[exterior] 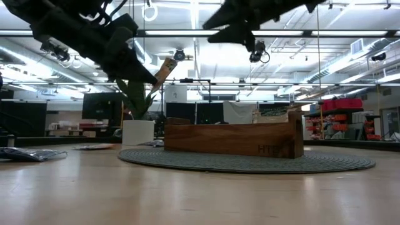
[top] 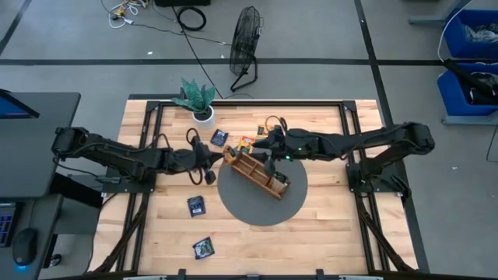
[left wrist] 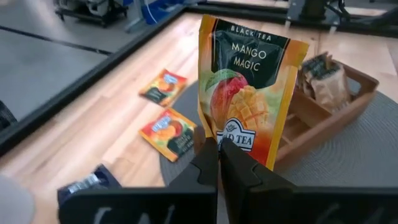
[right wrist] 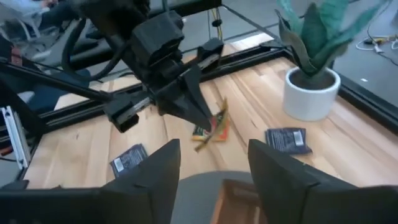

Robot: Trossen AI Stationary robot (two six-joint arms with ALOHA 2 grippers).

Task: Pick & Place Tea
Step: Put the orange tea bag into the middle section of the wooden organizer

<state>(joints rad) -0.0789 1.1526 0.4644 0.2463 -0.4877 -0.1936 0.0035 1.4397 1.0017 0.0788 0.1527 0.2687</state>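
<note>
- A grey floor (top: pixel 327 31) surrounds the wooden table (top: pixel 327 233), crossed by dark lines.
- At 12 o'clock from the table, a black fan (top: pixel 245 43) stands on the floor, with loose cables (top: pixel 191 15) beyond it.
- At 2 o'clock, blue bins (top: pixel 471 54) sit stacked.
- At 9 o'clock, a dark desk (top: pixel 35 148) holds a computer mouse (top: pixel 23 247).
- Long ceiling lights (exterior: pixel 350 32) glow over a workshop with distant shelves (exterior: pixel 331 119).
</note>
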